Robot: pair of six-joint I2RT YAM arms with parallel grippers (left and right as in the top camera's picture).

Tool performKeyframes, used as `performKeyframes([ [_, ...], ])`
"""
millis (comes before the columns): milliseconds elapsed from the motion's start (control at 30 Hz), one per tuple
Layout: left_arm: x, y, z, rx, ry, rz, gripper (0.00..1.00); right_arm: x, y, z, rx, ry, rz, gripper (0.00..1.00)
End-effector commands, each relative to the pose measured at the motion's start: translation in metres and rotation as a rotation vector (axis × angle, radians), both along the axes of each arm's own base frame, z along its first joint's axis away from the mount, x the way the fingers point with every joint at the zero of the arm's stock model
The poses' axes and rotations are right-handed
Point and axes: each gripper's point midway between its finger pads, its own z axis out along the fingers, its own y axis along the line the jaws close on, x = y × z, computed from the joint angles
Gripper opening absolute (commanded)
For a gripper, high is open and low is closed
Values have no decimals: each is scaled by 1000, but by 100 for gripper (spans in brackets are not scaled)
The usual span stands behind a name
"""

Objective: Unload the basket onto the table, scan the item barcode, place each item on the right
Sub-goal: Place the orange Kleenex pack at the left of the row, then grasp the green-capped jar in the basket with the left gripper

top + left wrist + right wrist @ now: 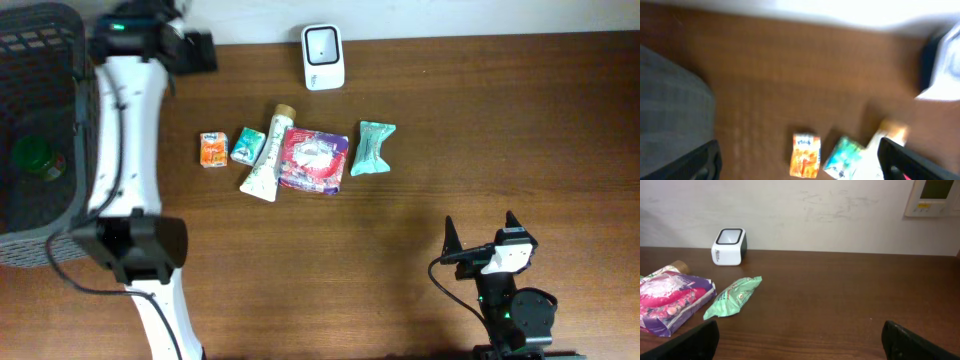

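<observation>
Both of the robot's claws were wide open and held nothing. The left gripper (798, 150) was up at the far left corner of the table (500, 120), beside the dark basket (60, 40). Its two black fingers (702, 161) stood far apart. The picture from its own camera was blurry. The right gripper (480, 226) sat at the near right side, well apart from everything, and its fingers were spread too.

The things to scan lay in a row in the middle of the table. From left to right there was a little orange box (212, 149), a little teal box (246, 145), a white tube (264, 158) with a tan cap, a red and purple packet (314, 160) and a green packet (373, 147). The tube lay right against the red and purple packet. The green packet lay just beside that packet. The white scanner (323, 57) stood at the back edge by the wall, behind the row. Neither claw touched any of these things. A round green thing (38, 155) lay in the basket, but I could not tell what it was.
</observation>
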Motion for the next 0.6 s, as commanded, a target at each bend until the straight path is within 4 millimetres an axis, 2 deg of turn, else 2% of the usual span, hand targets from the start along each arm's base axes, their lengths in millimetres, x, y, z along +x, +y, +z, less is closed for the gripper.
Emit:
performKeyframes([
  [0,-22,50,129,-39,-329,91,99,0,0,-3,0,4,-3,99],
  [67,-36,97,155,-17,-402,183,99,0,0,-3,1,4,-3,99],
  [100,-45,129,154,-7,-400,251,99,0,0,-3,1,4,-3,99],
  [200,-62,192,132,-28,-349,412,100,0,0,-3,1,4,-3,99],
  [233,-68,210,119,-27,-314,452,100,0,0,-3,1,4,-3,99],
  [300,-82,245,77,-29,-198,536,98,0,0,-3,1,4,-3,99],
  [367,-94,272,36,-6,-90,616,99,0,0,-3,1,4,-3,99],
  [400,-97,281,17,-6,-50,638,100,0,0,-3,0,4,-3,99],
  [433,-103,291,-15,-37,1,686,100,0,0,-3,1,4,-3,99],
  [567,-120,314,-82,-138,56,866,99,0,0,-3,1,4,-3,99],
])
